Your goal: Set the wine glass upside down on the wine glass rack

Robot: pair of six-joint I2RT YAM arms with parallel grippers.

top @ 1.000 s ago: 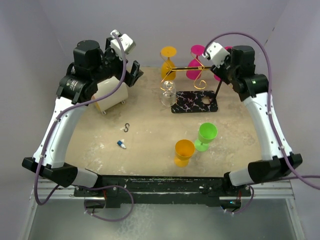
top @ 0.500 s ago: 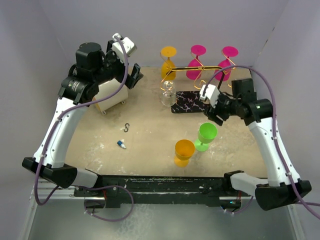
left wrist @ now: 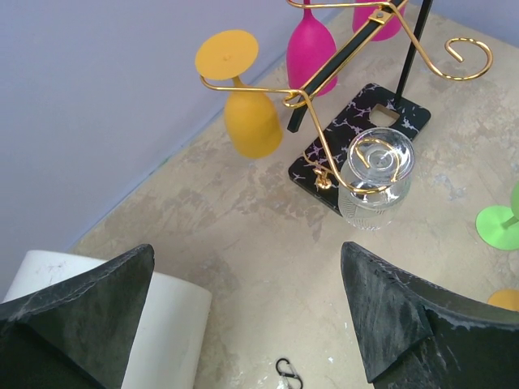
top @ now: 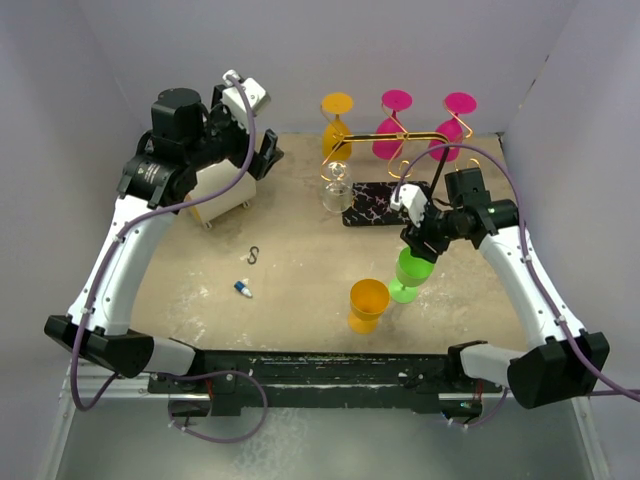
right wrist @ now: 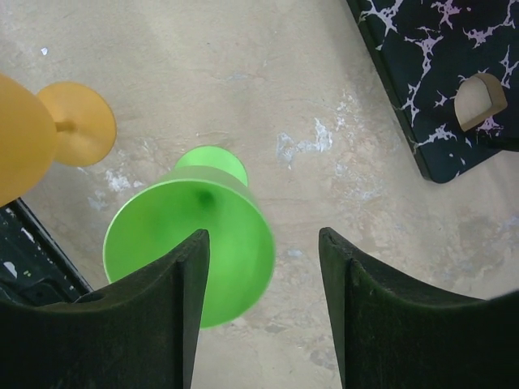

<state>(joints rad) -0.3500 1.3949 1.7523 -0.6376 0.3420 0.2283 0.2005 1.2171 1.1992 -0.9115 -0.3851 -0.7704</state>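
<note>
Green stemmed wine glass (top: 412,270): upright on tabletop (top: 300,250), near front, just beside orange glass (top: 367,303); well apart from the rack.
Right gripper (top: 417,243): above green bowl, jaws spread, contact unclear.
Left gripper (left wrist: 247,251): back left, jaws spread, empty.
Gold wire rack on black marbled base (top: 390,205): back centre, four glasses hanging inverted.

Looks like a robot test lab to us: we see plain pale walls (top: 300,60) boxing in a scuffed beige surface (top: 300,250), two robot arms (top: 110,270) bolted to a rail (top: 320,368), and purple cables (top: 218,438) trailing.
</note>
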